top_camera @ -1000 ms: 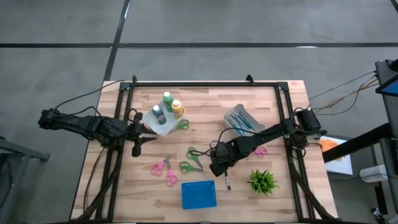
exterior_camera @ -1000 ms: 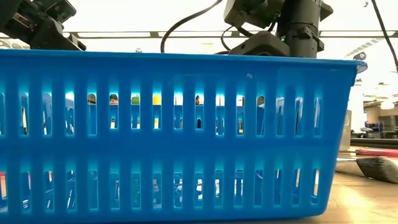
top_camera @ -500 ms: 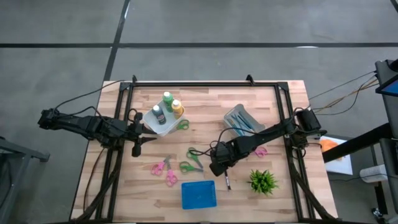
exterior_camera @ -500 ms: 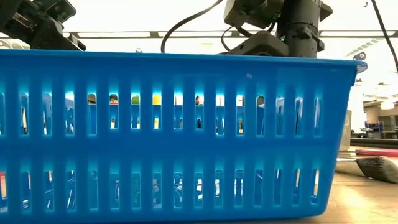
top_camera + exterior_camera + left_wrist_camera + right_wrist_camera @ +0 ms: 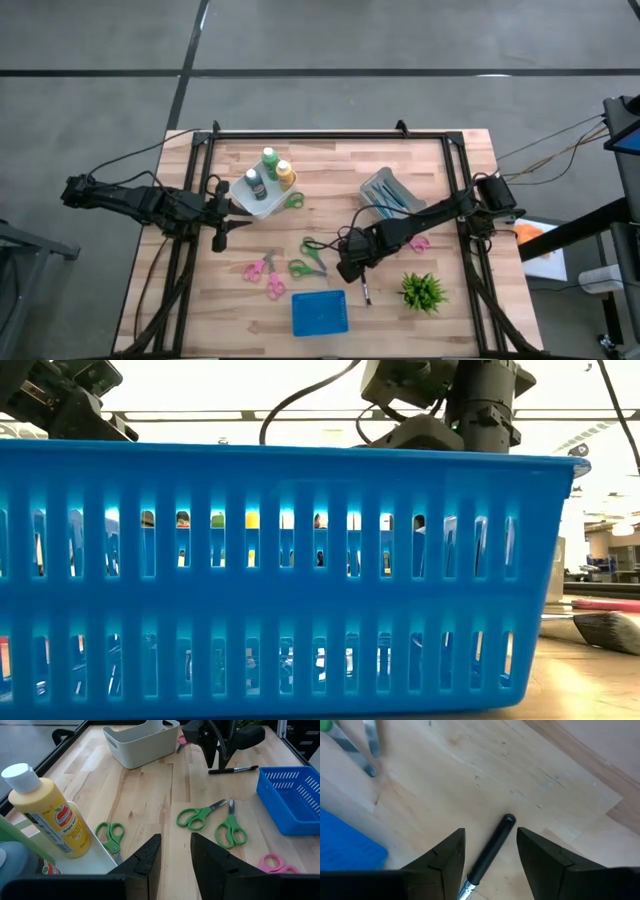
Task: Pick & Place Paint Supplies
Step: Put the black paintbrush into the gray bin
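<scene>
The dark-handled brush (image 5: 490, 852) lies flat on the desk (image 5: 340, 170), just right of the blue basket (image 5: 320, 313), between the right arm's jaws, its long axis running along the gap. The right gripper (image 5: 490, 857) stands parted astride it, holding nothing, and is far nearer than the left gripper (image 5: 175, 855), narrowly open and empty by the bottle tray (image 5: 252, 205).

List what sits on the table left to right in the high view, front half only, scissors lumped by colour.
Pink scissors → green scissors → blue basket → black brush, lying on the wood with the right gripper over its upper end → potted plant.
</scene>
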`<state>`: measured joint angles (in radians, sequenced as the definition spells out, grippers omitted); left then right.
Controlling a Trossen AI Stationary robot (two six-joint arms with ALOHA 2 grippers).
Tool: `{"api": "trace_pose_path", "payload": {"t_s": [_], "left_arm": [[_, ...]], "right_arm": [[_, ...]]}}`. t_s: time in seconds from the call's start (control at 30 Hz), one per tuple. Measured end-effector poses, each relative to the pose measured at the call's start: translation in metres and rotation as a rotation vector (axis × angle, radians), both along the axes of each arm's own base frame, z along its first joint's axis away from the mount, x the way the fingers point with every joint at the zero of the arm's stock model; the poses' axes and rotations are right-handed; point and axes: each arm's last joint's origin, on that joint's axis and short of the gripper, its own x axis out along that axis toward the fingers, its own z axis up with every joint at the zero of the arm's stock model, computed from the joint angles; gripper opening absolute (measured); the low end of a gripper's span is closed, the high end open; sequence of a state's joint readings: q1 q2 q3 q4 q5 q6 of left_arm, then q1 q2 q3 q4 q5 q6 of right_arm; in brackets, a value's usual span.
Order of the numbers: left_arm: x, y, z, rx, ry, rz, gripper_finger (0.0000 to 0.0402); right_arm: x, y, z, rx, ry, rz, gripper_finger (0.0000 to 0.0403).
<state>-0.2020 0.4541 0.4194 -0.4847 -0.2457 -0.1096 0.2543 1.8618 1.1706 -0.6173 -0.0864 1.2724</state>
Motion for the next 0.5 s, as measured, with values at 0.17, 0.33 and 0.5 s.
{"api": "trace_pose_path", "payload": {"t_s": [0.17,0.33,0.5], "left_arm": [[0.0,0.0,0.0,0.0,0.0,0.0,0.0108],[0.0,0.0,0.0,0.0,0.0,0.0,0.0108],[0.0,0.0,0.0,0.0,0.0,0.0,0.0108]], "right_arm": [[-0.003,-0.0007,-0.0037,-0.002,0.015,-0.008,0.0177],[-0.0042,-0.0011,-0.0049,-0.012,0.021,-0.011,0.0177],[-0.0061,-0.0017,-0.0071,-0.018,0.035,-0.014,0.0177]]}}
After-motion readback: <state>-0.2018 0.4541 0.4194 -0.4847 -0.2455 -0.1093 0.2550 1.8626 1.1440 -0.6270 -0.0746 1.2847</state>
